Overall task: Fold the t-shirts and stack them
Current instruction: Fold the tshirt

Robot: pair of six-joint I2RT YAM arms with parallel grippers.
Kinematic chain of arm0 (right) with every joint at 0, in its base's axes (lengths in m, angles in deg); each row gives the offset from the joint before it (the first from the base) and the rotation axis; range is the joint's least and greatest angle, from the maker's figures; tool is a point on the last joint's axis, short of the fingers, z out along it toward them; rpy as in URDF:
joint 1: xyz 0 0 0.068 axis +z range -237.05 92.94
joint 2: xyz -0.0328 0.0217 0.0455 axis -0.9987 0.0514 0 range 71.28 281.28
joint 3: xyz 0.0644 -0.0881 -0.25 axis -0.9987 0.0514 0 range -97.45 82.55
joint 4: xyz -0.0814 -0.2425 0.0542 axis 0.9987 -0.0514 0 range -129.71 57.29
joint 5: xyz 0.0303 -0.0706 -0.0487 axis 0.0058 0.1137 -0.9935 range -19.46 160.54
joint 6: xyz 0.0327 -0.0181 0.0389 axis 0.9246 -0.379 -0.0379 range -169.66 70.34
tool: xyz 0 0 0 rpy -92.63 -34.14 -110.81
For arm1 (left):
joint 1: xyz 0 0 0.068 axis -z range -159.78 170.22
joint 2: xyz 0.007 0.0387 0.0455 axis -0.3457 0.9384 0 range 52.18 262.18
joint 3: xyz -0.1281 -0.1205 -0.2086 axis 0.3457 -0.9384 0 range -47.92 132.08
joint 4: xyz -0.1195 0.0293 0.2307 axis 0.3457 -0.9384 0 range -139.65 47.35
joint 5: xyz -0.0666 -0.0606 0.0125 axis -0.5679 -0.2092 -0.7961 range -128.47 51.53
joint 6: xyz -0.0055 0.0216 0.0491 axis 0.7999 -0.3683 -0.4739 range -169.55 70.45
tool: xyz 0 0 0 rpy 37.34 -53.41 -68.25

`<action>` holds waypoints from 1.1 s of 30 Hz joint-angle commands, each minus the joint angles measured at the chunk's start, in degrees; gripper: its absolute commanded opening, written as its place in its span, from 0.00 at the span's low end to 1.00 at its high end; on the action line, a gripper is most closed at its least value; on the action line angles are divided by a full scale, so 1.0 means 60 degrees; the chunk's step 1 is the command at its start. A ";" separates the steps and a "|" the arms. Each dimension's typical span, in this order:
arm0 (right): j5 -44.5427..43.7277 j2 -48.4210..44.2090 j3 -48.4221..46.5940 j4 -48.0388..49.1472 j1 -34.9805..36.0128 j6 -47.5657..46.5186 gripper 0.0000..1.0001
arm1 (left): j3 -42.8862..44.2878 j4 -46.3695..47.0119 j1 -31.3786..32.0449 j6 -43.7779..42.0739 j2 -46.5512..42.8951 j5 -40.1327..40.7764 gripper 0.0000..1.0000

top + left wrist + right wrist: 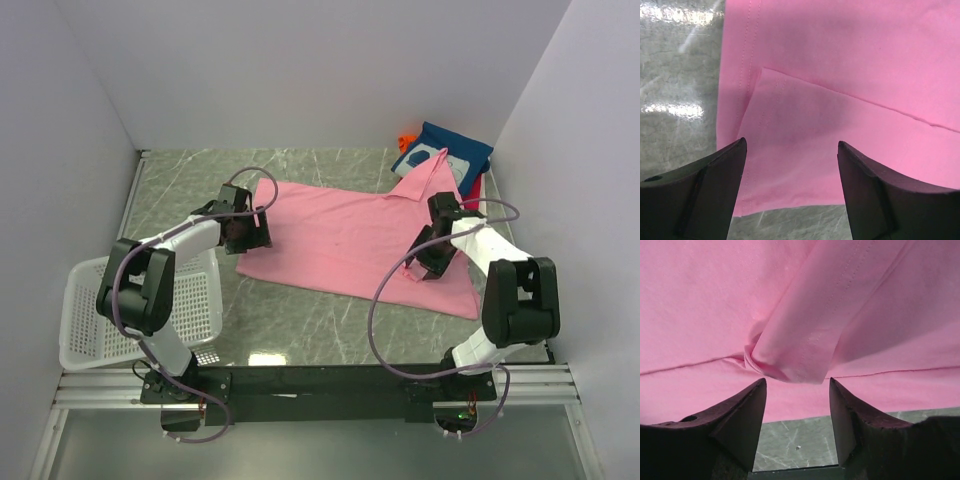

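A pink t-shirt (pixel 350 235) lies spread flat across the middle of the table. My left gripper (pixel 245 232) hovers over its left edge, open and empty; in the left wrist view (pixel 792 146) the shirt's folded-over hem (pixel 805 145) lies between the fingers. My right gripper (pixel 428 258) is over the shirt's right part, open; in the right wrist view (pixel 797 382) a bunched pink sleeve (pixel 805 345) lies just ahead of the fingertips, not gripped. A folded dark blue t-shirt (pixel 445 152) lies at the back right.
A white plastic basket (pixel 90 320) stands at the front left. Something orange (pixel 405 139) and red (pixel 473 190) shows beside the blue shirt. White walls close in the table on three sides. Light purple cables loop from both arms.
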 commanded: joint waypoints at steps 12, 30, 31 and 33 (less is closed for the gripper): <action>-0.0432 0.0461 -0.0158 -0.0062 0.0361 0.0588 0.45 | 0.0384 0.0153 0.0039 -0.0317 0.0212 0.0021 0.78; -0.1149 0.1047 -0.0743 -0.0340 0.0376 0.0311 0.00 | 0.0414 0.0065 0.0039 -0.0331 0.0241 0.0181 0.77; -0.1164 0.1134 -0.0991 -0.0413 0.0390 0.0281 0.00 | 0.0414 0.0079 0.0039 -0.0346 0.0226 0.0182 0.76; -0.1208 0.1296 -0.1415 -0.0530 0.0390 0.0165 0.00 | 0.0443 0.0065 0.0024 -0.0375 0.0226 0.0226 0.76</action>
